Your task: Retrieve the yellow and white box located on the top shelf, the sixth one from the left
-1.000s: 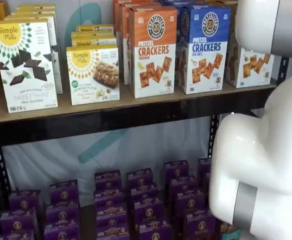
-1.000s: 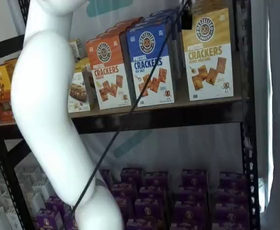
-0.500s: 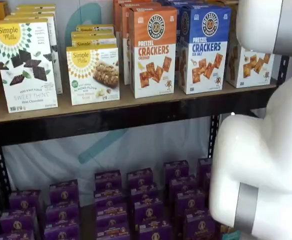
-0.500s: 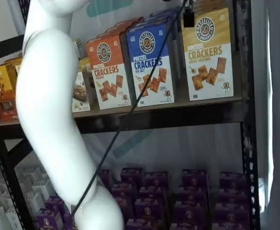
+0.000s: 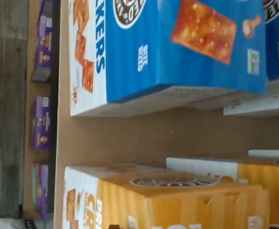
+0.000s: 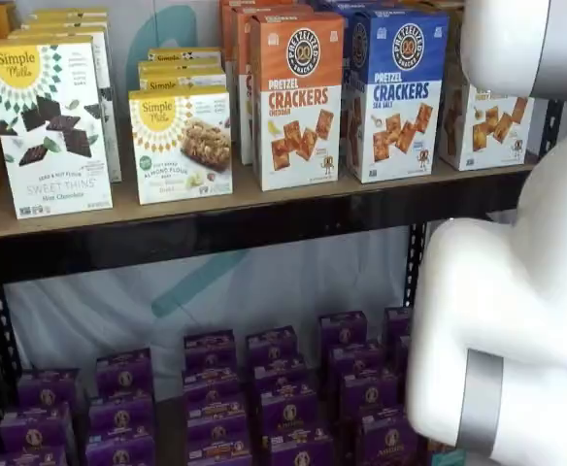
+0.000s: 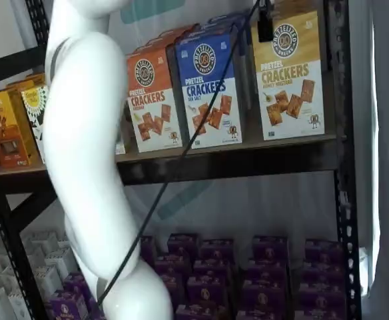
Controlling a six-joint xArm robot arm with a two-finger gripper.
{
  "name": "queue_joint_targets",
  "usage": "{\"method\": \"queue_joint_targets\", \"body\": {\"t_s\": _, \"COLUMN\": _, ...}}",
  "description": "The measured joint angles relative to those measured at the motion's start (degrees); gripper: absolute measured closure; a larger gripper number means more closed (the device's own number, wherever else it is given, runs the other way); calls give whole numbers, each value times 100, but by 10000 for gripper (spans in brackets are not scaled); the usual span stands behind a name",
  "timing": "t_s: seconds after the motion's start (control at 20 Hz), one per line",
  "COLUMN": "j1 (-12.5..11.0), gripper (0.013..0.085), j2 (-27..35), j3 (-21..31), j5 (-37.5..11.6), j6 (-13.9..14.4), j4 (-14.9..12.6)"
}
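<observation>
Standing upright on the tan wooden top shelf (image 7: 248,148), the glossy yellow and white box (image 7: 289,75) sits ungripped; claw (image 7: 264,25) state unclear.

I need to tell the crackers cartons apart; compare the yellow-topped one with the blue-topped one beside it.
The yellow and white box has a golden-yellow upper part; the blue-topped crackers box has a blue one. The yellow one stands at the top shelf's end by the black upright; the blue one stands between it and the orange-topped box. Both are upright, with white lower fronts picturing brown square crackers.
</observation>
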Motion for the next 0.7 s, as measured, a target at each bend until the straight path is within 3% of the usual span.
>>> {"method": "queue_joint_targets", "body": {"t_s": 0.2, "j1": 103, "gripper": 130, "j2": 214, "j3": -251, "j5": 230, "j6": 58, "j4": -295}}
{"method": "queue_joint_targets", "body": {"t_s": 0.45, "j1": 136, "gripper": 130, "j2": 388, "j3": -460, "j5": 456, "j6": 98, "j4": -415}}
{"method": "queue_joint_targets", "body": {"t_s": 0.7, "j1": 240, "gripper": 130, "j2": 578, "j3": -767, "j5": 826, "j6": 160, "j4": -717}}
